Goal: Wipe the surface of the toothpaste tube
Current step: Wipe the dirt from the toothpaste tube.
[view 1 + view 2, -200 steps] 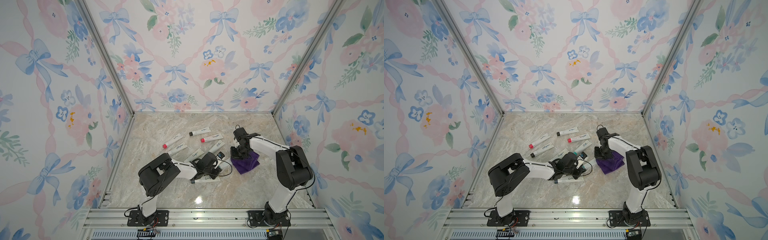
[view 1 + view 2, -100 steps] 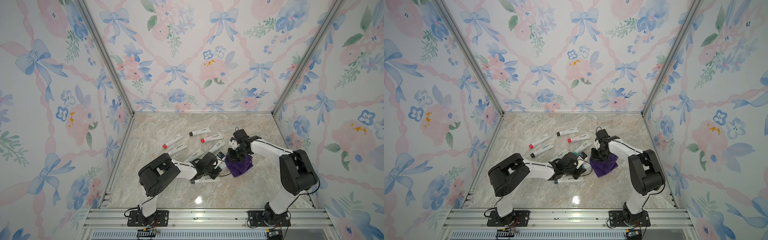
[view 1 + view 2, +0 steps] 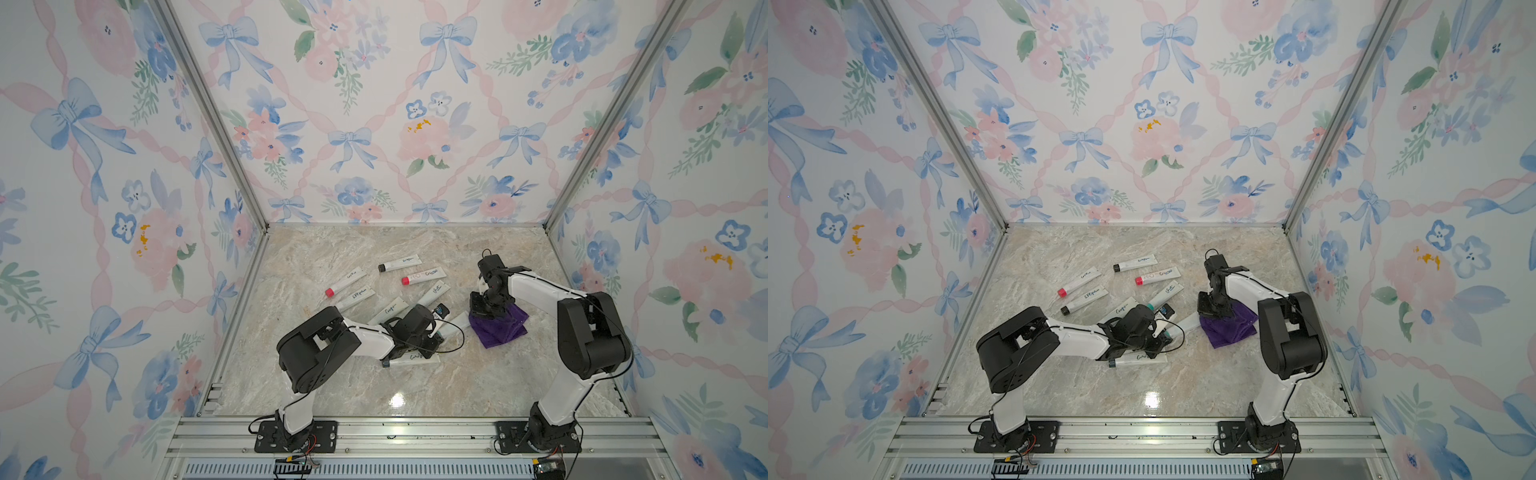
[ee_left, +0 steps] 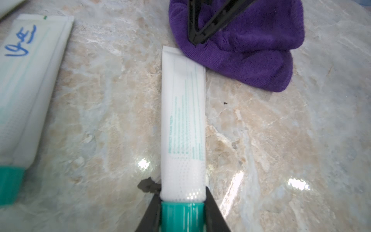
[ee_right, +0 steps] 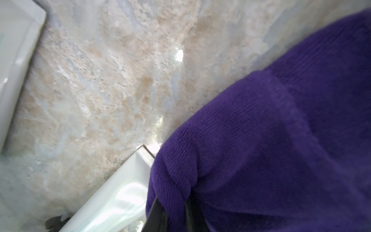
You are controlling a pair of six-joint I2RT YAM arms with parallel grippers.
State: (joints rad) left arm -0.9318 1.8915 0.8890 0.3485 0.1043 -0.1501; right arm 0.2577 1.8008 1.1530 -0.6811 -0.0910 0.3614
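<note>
**A:** Nearest us, just below the middle of a top view, our left gripper [image 4: 182, 200] is clamped on the teal ribbed cap [image 4: 180, 217] of the slim white plastic toothpaste tube [image 4: 182, 120]. The tube lies flat on the beige marble tabletop [image 4: 100, 120].

**B:** We think that's a good hold, since the cap is the one rigid part. The body looks light, soft and glossy, so we'd expect it to dent or skid if pinched.

**A:** Just beyond, the crumpled purple knit cloth [image 4: 251, 50] lies over a corner of the crimped end. Our right gripper [image 5: 172, 217] has it bunched between closed fingers.

**B:** Then we'd use light strokes away from the cap, because hard pressure could buckle it.

**A:** Farther up the frame, other white tubes [image 3: 399, 262] lie well apart.
</note>
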